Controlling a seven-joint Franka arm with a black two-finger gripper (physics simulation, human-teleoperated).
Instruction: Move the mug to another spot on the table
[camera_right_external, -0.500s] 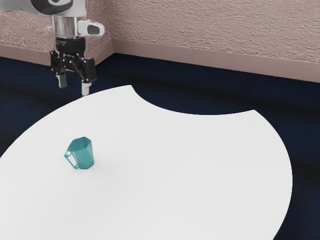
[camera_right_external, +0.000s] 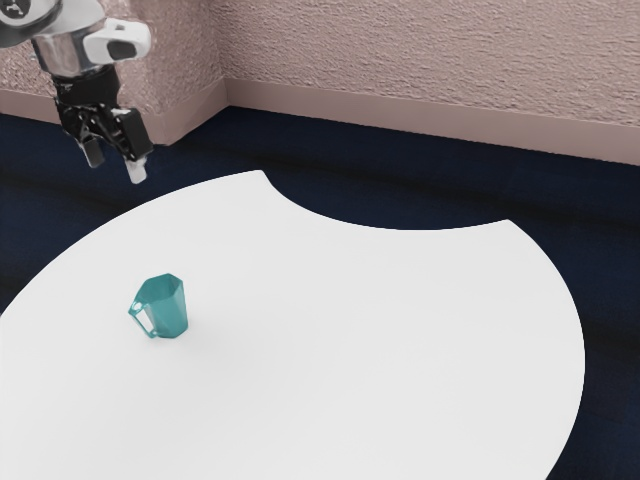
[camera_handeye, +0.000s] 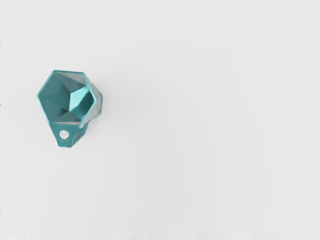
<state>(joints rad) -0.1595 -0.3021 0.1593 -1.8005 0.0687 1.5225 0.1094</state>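
Exterior view: the arm (camera_right_external: 70, 35) enters at the upper left corner and the frame edge cuts it off, so little more than the wrist and hand is visible. The gripper (camera_right_external: 115, 163) hangs in the air over the dark floor (camera_right_external: 420, 180), past the table's far edge. Its fingers stand apart and nothing is between them. The mug (camera_right_external: 160, 307), teal and faceted, stands upright on the white table (camera_right_external: 350, 330), on the side toward the exterior view's left and well apart from the gripper. Its handle faces the exterior view's left. The table's near and left edges run out of frame.

Wrist view: the mug (camera_handeye: 70, 105) is seen from above with its mouth open. Inside it, only facets and reflections can be made out. The handle shows as a small tab with a round hole. Bare table (camera_handeye: 210, 125) surrounds the mug.

Against the frame half a second earlier: the gripper has shifted toward the exterior view's left and slightly higher. The mug has not moved.
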